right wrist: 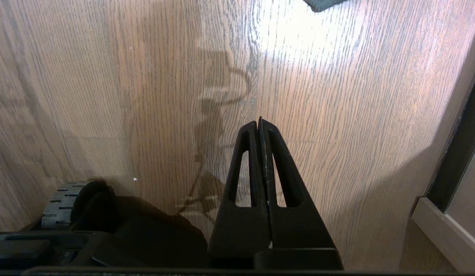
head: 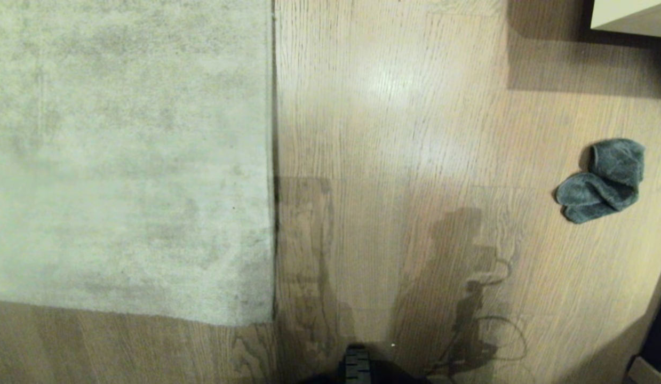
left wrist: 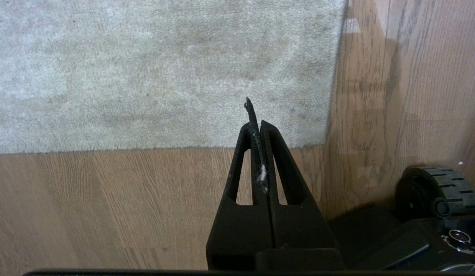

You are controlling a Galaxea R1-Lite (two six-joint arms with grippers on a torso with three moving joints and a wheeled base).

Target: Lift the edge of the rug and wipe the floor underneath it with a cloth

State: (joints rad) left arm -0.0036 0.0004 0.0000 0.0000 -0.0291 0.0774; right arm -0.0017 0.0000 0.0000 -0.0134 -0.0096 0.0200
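While flat, 1 rug edge (head: pixel 272 160), 1 cloth (head: pixel 602 180) (crumpled), well apart

Left gripper (left wrist: pixel 257 124) closed, empty; right gripper (right wrist: pixel 259 124) closed, empty

A pale cream furniture corner (head: pixel 629 16) sits at the far right. Nearer than that corner, along the right side, stands a dark-edged furniture base with a light trim (right wrist: pixel 444 230).

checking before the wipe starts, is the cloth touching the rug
Apart. The head view shows the cloth lying on bare floor far right of the rug, with planks between them.
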